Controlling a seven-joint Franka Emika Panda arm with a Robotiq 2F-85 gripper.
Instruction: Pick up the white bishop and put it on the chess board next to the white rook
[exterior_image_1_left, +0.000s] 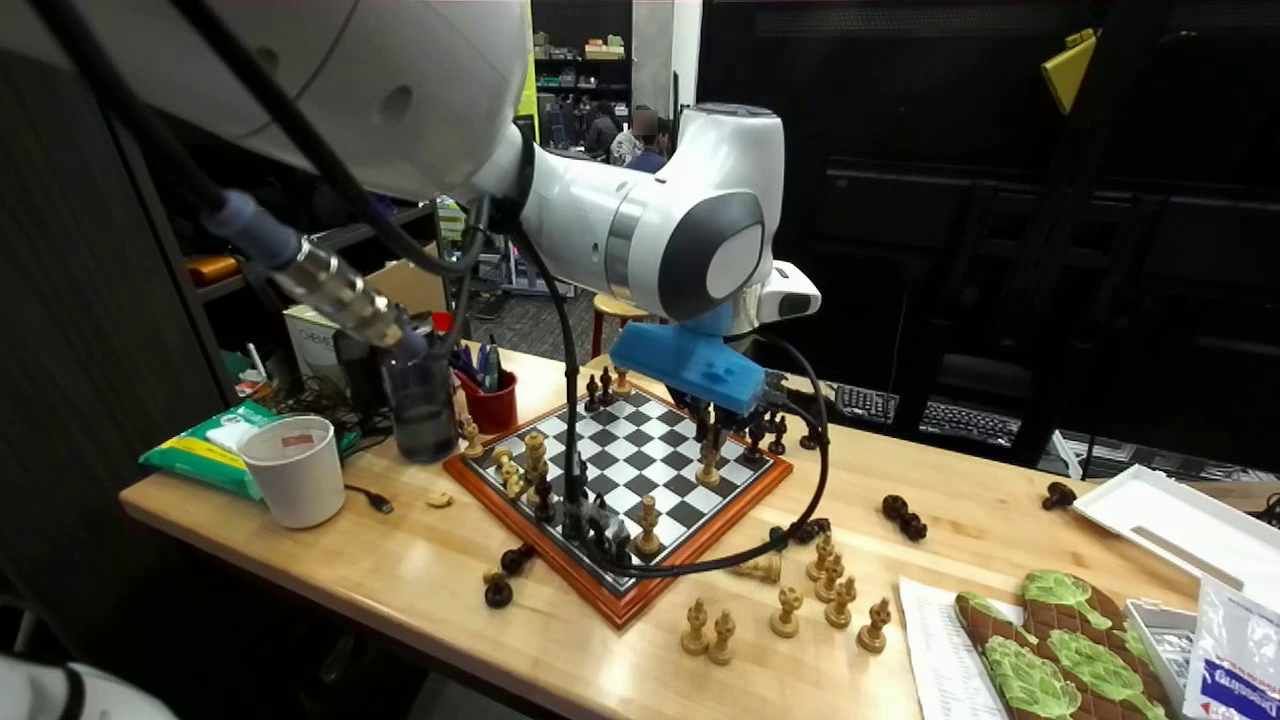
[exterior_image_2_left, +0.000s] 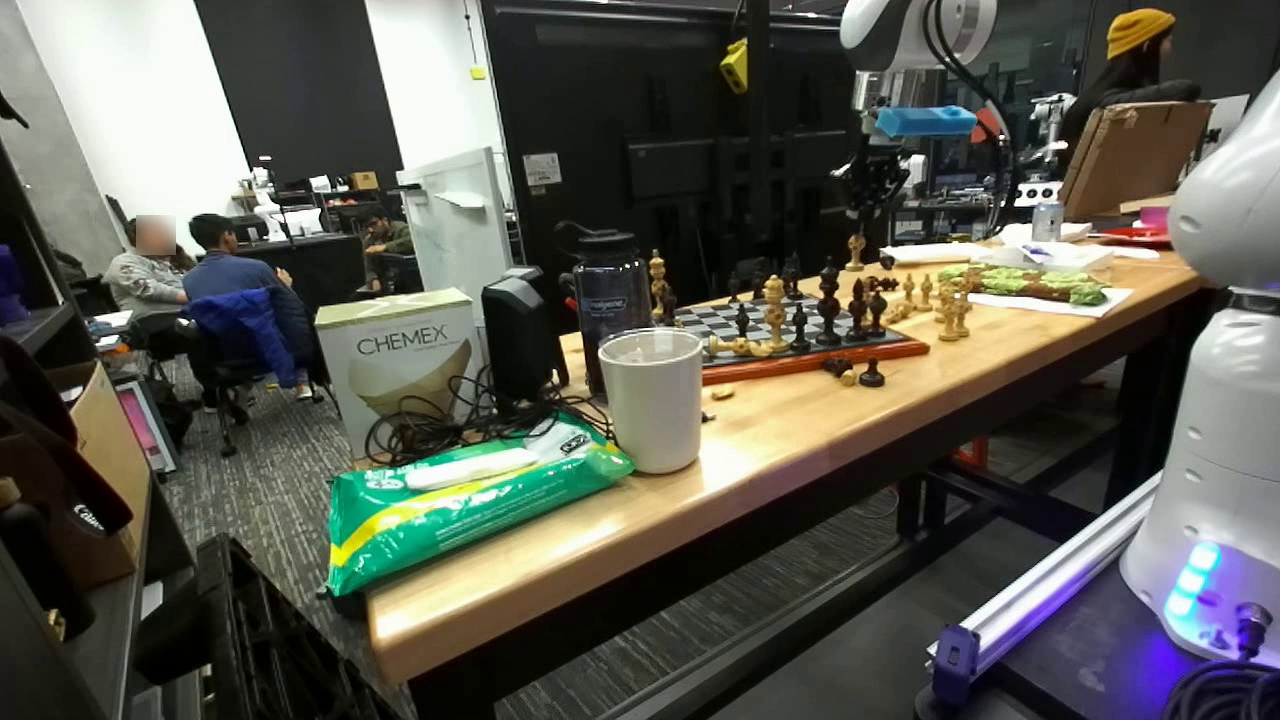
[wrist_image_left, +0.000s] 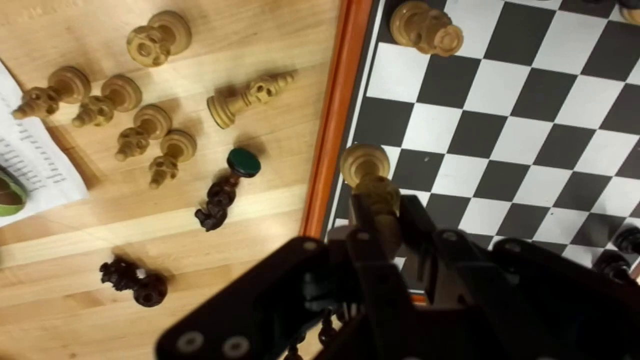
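white bishop (wrist_image_left: 376, 186), i judge, is pinched in the gripper (wrist_image_left: 386, 205) over the edge of the chess board (wrist_image_left: 331, 125); picking looks done, while settling it beside the likely white rook (wrist_image_left: 425, 30) and letting go remain.

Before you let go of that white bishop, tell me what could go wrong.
The white bishop is gripped near its top, so it could tilt in the gripper or tip over on release. The white rook stands near the edge of the chess board; if the bishop is set close beside it, the opening gripper may knock it. In an exterior view, dark pieces stand crowded near the gripper, so a sideways swing might topple one.
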